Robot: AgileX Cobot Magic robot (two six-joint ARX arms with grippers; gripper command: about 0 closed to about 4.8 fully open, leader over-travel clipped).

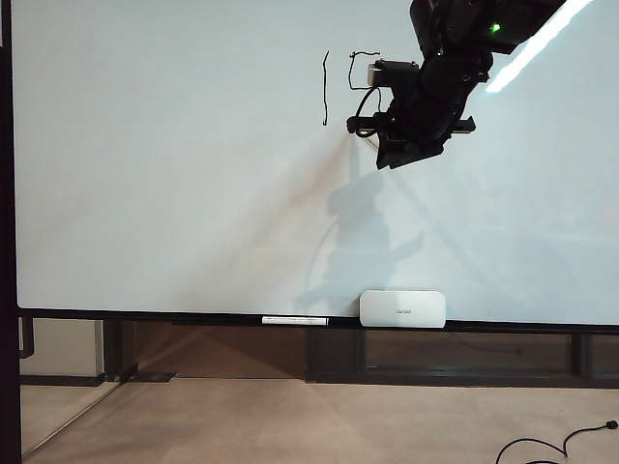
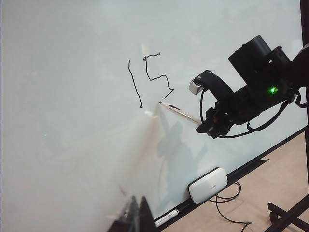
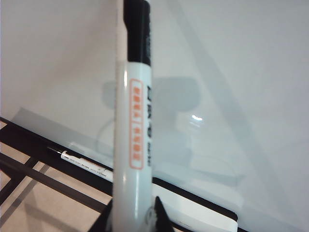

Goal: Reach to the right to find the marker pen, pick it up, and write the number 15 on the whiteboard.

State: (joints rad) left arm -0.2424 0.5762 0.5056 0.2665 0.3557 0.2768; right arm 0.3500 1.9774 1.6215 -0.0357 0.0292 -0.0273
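The right hand (image 2: pixel 205 126) grips the marker pen (image 2: pixel 179 112) — tip at the whiteboard (image 1: pixel 174 174), just below the number 15 (image 2: pixel 149 77). The left hand (image 2: pixel 137 215) — cannot tell.

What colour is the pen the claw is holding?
The pen is white with a black end and orange print, clearest in the right wrist view.

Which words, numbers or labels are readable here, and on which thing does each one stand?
"15", hand-drawn in black, the 5 unfinished: on the whiteboard.
Orange boxed label on the marker pen in the right claw: too blurred to read.
Small grey mark on the eraser: too small.
Print on the spare pen on the rail: too small.
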